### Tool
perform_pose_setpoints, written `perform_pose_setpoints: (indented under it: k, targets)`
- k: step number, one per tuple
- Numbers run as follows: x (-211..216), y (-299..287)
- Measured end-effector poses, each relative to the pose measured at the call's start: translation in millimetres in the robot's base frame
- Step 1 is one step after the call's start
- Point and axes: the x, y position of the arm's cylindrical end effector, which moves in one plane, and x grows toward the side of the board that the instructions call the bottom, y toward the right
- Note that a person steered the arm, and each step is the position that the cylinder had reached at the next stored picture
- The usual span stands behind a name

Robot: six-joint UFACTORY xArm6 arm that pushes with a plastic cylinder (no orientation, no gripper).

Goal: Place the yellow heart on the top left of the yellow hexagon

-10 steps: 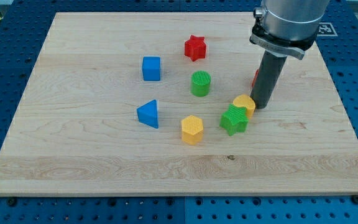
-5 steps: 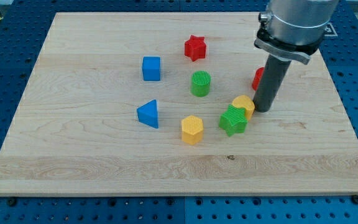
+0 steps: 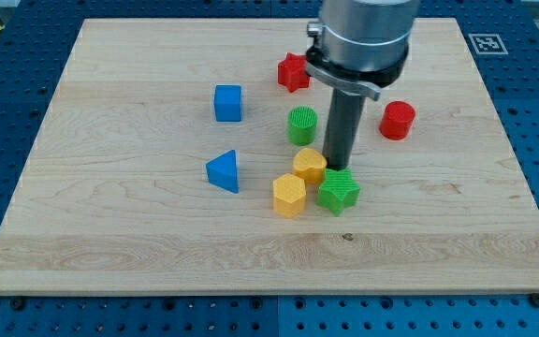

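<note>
The yellow heart (image 3: pixel 309 166) lies just above and right of the yellow hexagon (image 3: pixel 289 195), nearly touching it. My tip (image 3: pixel 338 168) stands against the heart's right side, directly above the green star (image 3: pixel 339 191). The rod rises from there to the arm's grey body at the view's top.
A green cylinder (image 3: pixel 301 125) sits just above the heart. A red star (image 3: pixel 293 72) is partly behind the arm. A red cylinder (image 3: pixel 397 121) lies to the right. A blue cube (image 3: pixel 227 103) and a blue triangle (image 3: pixel 224 171) lie to the left on the wooden board (image 3: pixel 110 234).
My tip has swept left, pushing the yellow heart left to beside the hexagon. The green star has shifted slightly left. The red cylinder, earlier hidden behind the rod, now shows.
</note>
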Motion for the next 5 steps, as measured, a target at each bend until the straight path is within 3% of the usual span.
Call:
perform_pose_setpoints:
  k: [3, 5]
  targets:
    - [0, -61]
    - [4, -63]
